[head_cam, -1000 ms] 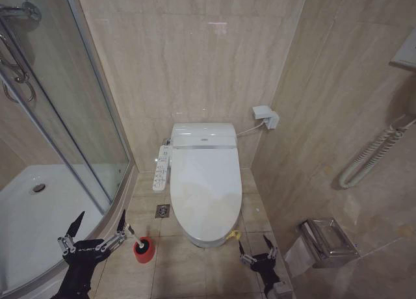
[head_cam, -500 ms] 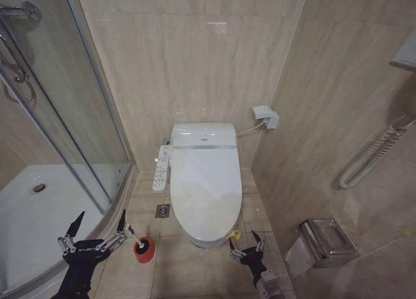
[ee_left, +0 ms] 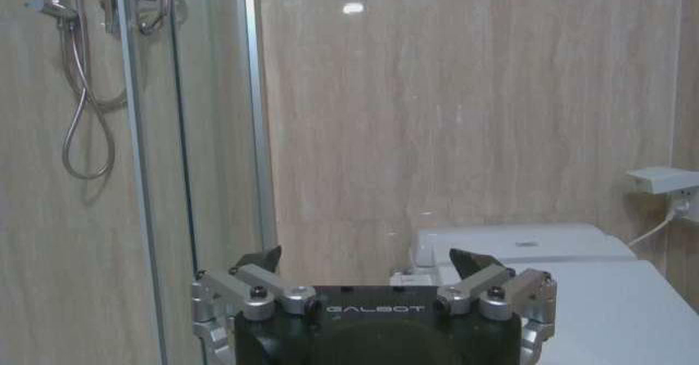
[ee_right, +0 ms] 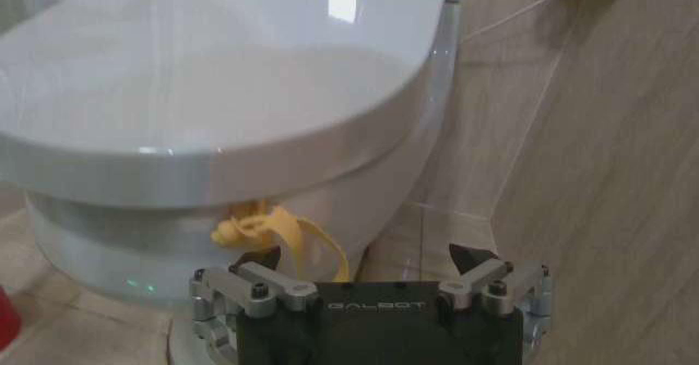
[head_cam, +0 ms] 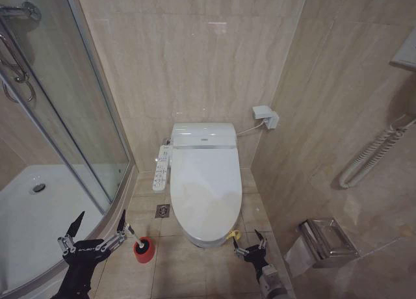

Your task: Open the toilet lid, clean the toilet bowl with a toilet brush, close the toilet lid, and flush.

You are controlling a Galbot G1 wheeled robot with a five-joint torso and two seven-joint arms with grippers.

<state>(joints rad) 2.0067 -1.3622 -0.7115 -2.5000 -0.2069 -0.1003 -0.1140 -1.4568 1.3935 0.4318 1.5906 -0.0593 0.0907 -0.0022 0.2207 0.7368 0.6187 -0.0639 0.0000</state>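
The right gripper, jaws spread and empty, is hovering just beside the yellow tie on the closed toilet lid. The left gripper, also open and empty, is waiting near the toilet brush. A misjudged pinch could slip off the thin tie.

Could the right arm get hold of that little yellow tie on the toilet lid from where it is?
Probably yes: the open right end effector sits just beside the yellow tie at the closed toilet lid rim, nothing between them.

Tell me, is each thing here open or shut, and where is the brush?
Toilet lid: shut, flat over the bowl.
Yellow tie: hanging at the lid's front rim.
Toilet brush: standing in its red holder on the floor.
Left hand: open, holding nothing.
Right hand: open, just beside the yellow tie.
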